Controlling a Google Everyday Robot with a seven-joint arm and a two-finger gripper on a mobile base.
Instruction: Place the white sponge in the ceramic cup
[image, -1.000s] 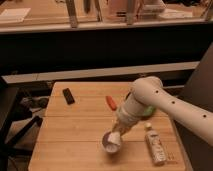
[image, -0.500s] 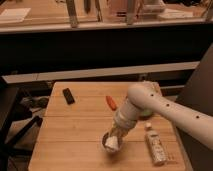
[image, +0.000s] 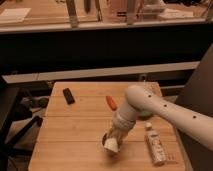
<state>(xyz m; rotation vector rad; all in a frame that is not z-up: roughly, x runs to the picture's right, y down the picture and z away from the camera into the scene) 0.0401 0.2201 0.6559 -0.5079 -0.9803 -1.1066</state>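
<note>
Ceramic cup (image: 107, 140): low, round, greyish; largely covered by the hand (image: 116, 140), only its left rim is seen.
White sponge (image: 112, 145): small pale block, seen at the cup's mouth beneath the hand; its long axis cannot be told.
Hand: lowered onto the cup from the upper right; finger state cannot be told.
Surface (image: 70, 135): pale wooden planks, rectangular, near edge cut off.
White labelled bottle (image: 155, 143): lying lengthwise, right of cup.
Black oblong object (image: 69, 95): far left.
Orange-red object (image: 111, 102): behind the arm.
</note>
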